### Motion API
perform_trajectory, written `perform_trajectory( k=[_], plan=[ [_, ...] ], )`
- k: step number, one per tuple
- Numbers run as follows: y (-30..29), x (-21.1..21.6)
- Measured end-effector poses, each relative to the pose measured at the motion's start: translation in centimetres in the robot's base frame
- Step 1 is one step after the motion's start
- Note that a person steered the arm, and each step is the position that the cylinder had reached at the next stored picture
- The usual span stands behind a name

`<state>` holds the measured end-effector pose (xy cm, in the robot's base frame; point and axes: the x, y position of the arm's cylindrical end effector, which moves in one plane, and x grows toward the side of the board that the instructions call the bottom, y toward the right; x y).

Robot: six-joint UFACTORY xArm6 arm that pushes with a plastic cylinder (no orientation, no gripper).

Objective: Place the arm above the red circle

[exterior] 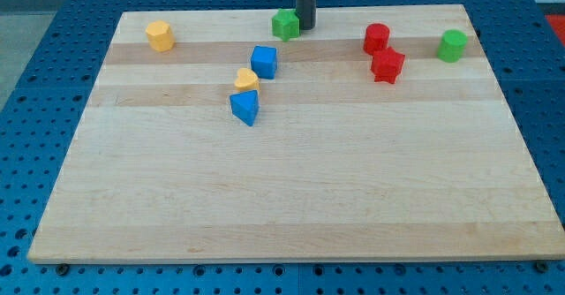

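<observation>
While the rod stands at the far edge of the surface [291,198], my tip [305,29] sits just right of the green block [285,23], touching or nearly so; the arm carries no gripper, so there is nothing to open or close. The red circle [376,37] lies to the right along the same far strip, with the red star-shaped block [387,65] touching it on the near side. Judgement: the step is a short slide to the right, stopping on the far side of the red circle. The far strip between tip and target appears unobstructed. Margin to the far edge is slim, so the path should run parallel to it. Further right stands a green cylinder [453,45], apart from the red pair. Left of centre, a blue cube [264,62], a yellow block [246,79] and a blue block [245,107] cluster clear of the route. A yellow block [160,35] sits at far left. The near half is open.
</observation>
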<state>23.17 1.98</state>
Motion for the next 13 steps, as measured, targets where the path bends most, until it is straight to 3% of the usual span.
perform_trajectory(
  k=[8,10,12,13],
  plan=[
    [1.7,1.2],
    [1.5,9.2],
    [7.6,-2.4],
    [9.3,-3.6]
  ],
)
